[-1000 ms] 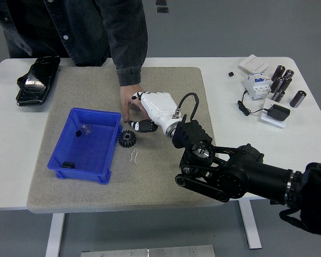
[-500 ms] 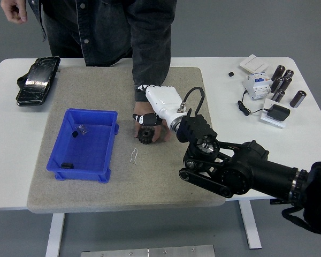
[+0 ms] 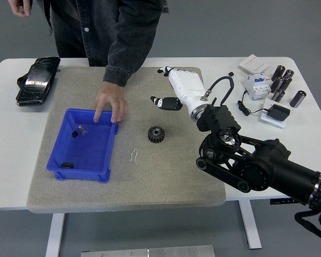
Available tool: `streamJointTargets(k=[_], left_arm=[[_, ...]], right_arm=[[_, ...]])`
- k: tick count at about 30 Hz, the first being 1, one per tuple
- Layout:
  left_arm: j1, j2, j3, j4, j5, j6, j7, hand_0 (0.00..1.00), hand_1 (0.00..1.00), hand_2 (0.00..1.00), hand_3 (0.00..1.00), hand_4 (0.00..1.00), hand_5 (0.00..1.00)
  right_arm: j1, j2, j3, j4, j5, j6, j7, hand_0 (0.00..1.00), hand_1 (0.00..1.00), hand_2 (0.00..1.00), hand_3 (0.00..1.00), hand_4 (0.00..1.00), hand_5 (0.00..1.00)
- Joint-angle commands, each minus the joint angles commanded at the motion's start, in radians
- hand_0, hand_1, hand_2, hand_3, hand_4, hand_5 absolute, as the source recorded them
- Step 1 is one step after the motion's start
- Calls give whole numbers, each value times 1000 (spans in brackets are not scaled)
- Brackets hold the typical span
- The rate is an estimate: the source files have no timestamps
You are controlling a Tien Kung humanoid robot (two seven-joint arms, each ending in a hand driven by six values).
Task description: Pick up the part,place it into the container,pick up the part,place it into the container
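Observation:
A black gear [image 3: 156, 134] lies flat on the grey mat [image 3: 166, 176], right of the blue bin [image 3: 63, 160]. A thin bent wire part [image 3: 134, 155] lies on the mat below and left of the gear. Inside the bin are a small clear part [image 3: 84, 129] and a small black part [image 3: 68, 165]. My right hand [image 3: 168, 96] is white, raised above and to the right of the gear, fingers spread and holding nothing. A person's hand [image 3: 111, 104] rests on the bin's far right corner. My left arm does not show.
A black pouch [image 3: 37, 79] lies at the table's far left. At the far right stand a white breaker [image 3: 256, 84], several dark cylinders [image 3: 282, 83], a black charger with cable [image 3: 275, 112] and white plates [image 3: 254, 63]. The person stands behind the table's far edge.
My right hand lifted up and right, away from the gear, which stays on the mat. The person's hand moved left from the gear to the bin's corner.

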Motion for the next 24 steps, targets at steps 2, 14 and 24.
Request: streamJointTargets(k=[2, 14, 24], left_arm=[[1, 0, 0, 0, -1, 0, 0, 745, 719, 717, 636, 654, 413], [-2, -1, 3, 1, -1, -2, -3, 745, 719, 717, 635, 655, 412], [-3, 0, 4, 1, 0, -3, -4, 745, 719, 717, 634, 655, 413]], right_arm=[[-4, -5, -23, 4, 1, 17, -5, 346, 577, 763, 813, 841, 393], [11, 28, -153, -35, 51, 80, -5, 337, 539, 762, 811, 858, 414], [27, 50, -224, -91, 85, 132, -7, 338, 548, 765, 813, 869, 449]])
